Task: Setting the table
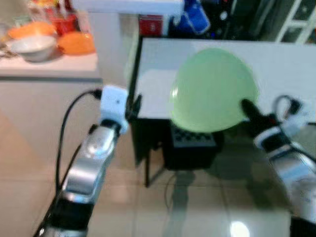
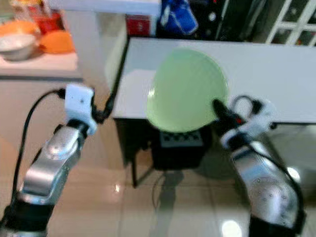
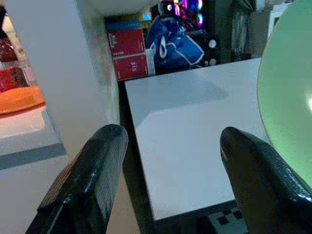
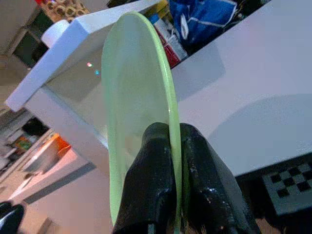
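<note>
A pale green plate [image 1: 212, 89] hangs tilted over the near edge of the white table [image 1: 286, 64]. My right gripper [image 1: 249, 111] is shut on the plate's lower right rim; in the right wrist view its fingers [image 4: 156, 161] clamp the thin edge of the plate [image 4: 131, 112]. My left gripper [image 3: 168, 165] is held up left of the table's near left corner, its two black fingers [image 3: 97, 165] wide open with nothing between them. The plate's rim [image 3: 287, 102] shows at the side of the left wrist view.
A white counter [image 1: 49, 69] at the left carries a white bowl [image 1: 32, 47] and orange dishes [image 1: 74, 42]. Red boxes [image 1: 150, 24] and a blue bag [image 1: 195, 17] stand behind the table. A dark checkered box [image 1: 192, 138] sits under the table on the tiled floor.
</note>
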### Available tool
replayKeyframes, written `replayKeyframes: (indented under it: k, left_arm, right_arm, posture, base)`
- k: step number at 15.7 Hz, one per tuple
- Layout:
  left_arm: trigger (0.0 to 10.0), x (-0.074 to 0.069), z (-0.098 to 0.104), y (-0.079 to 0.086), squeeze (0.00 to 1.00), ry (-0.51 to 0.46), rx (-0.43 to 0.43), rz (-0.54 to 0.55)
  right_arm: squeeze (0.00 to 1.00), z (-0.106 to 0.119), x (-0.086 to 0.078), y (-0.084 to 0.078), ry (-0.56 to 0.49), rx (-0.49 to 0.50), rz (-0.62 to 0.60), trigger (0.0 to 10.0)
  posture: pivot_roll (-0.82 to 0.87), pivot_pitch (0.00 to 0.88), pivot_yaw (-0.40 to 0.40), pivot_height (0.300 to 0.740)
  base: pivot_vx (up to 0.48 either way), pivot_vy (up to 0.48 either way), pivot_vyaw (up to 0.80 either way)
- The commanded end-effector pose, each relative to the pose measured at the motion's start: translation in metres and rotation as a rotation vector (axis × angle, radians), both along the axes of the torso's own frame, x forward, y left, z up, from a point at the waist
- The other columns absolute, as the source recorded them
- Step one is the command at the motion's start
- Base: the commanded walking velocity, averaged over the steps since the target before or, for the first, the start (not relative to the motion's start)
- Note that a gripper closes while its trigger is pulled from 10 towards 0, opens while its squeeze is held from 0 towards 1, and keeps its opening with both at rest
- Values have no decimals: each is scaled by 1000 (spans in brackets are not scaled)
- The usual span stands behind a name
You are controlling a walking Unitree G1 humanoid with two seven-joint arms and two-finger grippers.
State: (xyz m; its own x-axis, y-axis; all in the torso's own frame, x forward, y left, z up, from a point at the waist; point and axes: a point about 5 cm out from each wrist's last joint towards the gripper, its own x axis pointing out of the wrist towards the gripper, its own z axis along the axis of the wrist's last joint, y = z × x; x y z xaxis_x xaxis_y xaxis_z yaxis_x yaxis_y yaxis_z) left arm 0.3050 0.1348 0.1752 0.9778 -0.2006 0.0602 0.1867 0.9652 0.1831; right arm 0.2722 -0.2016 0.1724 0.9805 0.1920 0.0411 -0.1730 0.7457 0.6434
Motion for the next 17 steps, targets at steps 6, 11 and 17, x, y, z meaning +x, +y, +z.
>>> replayKeyframes:
  k: [6, 11, 17]
  left_arm:
    - [10000, 1, 1, -3, 0, -6, 8, -18]
    - [10000, 6, 1, 1, 0, 9, -8, 32]
    - [10000, 8, 11, -4, 0, -65, -4, 20]
  right_arm:
    - [0, 11, 4, -1, -53, -17, -22, 10000]
    - [0, 11, 5, -2, -49, -39, -38, 10000]
    - [0, 12, 7, -9, -51, -43, -84, 10000]
  posture:
    - [-56, 0, 7, 740]
    - [-62, 0, 12, 740]
    - [-71, 0, 19, 740]
  base:
    - [0, -465, 0]
    - [0, 192, 0]
    - [41, 0, -184]
